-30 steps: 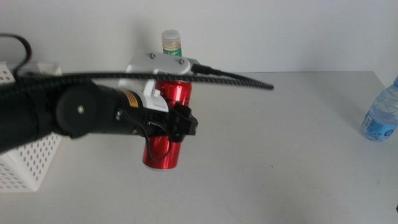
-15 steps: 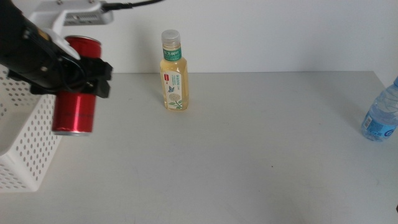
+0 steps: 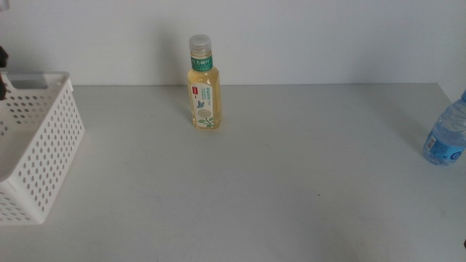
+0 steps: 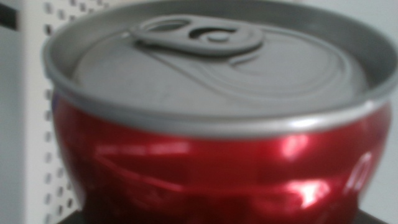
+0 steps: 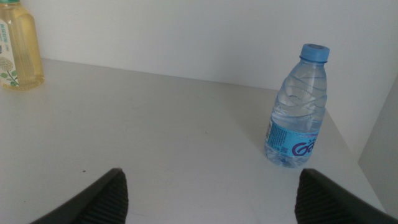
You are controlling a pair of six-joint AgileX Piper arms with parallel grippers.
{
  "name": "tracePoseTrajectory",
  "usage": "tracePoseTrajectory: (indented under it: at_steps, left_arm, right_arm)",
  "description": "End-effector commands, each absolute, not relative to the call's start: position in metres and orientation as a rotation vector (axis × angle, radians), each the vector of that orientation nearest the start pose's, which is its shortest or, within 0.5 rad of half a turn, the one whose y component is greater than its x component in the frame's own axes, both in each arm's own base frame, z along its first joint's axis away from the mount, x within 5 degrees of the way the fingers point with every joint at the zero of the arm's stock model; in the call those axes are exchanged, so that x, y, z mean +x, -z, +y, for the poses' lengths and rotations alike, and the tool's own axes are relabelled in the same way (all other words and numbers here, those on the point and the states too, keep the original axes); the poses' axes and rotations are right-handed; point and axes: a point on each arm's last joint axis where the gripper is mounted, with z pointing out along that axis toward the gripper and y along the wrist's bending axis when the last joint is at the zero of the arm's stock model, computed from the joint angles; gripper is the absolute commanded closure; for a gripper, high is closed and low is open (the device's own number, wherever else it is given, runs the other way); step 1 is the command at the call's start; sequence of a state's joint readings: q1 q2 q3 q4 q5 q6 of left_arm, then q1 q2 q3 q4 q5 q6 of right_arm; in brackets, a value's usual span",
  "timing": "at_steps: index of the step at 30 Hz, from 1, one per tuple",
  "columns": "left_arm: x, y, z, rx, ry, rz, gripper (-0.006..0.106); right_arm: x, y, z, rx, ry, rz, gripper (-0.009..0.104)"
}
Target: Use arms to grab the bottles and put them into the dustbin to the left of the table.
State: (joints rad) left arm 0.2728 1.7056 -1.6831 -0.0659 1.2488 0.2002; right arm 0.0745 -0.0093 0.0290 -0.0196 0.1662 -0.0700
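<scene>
Filling the left wrist frame, the red can [image 4: 211, 124] sat pinched in the left claw; release only above the dustbin [image 3: 36, 138]. Right claw [image 5: 211, 193] waited spread.

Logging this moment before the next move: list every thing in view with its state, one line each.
Red can: held close under the left wrist camera, top sealed, side dented, perforated wall behind it.
Yellow bottle: upright on the table, capped.
Water bottle: upright near the table's right edge, blue cap on.
Dustbin: upright at the table's left.
Right gripper: open, waiting.
</scene>
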Motion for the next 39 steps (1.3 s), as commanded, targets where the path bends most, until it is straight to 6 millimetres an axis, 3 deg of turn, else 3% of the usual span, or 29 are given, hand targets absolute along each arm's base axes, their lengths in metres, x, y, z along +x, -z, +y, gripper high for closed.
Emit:
tracePoseTrajectory:
  at_steps: [1,12,22,26,34,37,39]
  left_arm:
    - [0.347,-0.369,0.105,-0.145,-0.063,2.682,0.093]
    - [0.391,-0.292,0.134,-0.117,-0.136,2.815,0.093]
    - [0.414,-0.253,0.137,-0.070,-0.095,2.818,0.089]
    - [0.416,-0.245,0.137,-0.002,-0.084,2.835,0.074]
    - [0.418,-0.239,0.133,-0.024,-0.017,2.841,0.024]
    - [0.417,-0.240,0.134,-0.011,-0.027,2.852,0.010]
    - [0.415,-0.242,0.133,0.005,-0.028,2.859,0.007]
  right_arm:
    - [0.057,-0.199,0.004,-0.132,0.029,1.585,0.001]
    - [0.057,-0.199,0.004,-0.132,0.029,1.586,0.001]
    - [0.057,-0.199,0.004,-0.132,0.029,1.586,0.001]
    - [0.057,-0.199,0.004,-0.132,0.029,1.586,0.001]
    - [0.057,-0.199,0.004,-0.132,0.029,1.586,0.001]
    - [0.057,-0.199,0.004,-0.132,0.029,1.586,0.001]
    - [0.057,-0.199,0.004,-0.132,0.029,1.586,0.001]
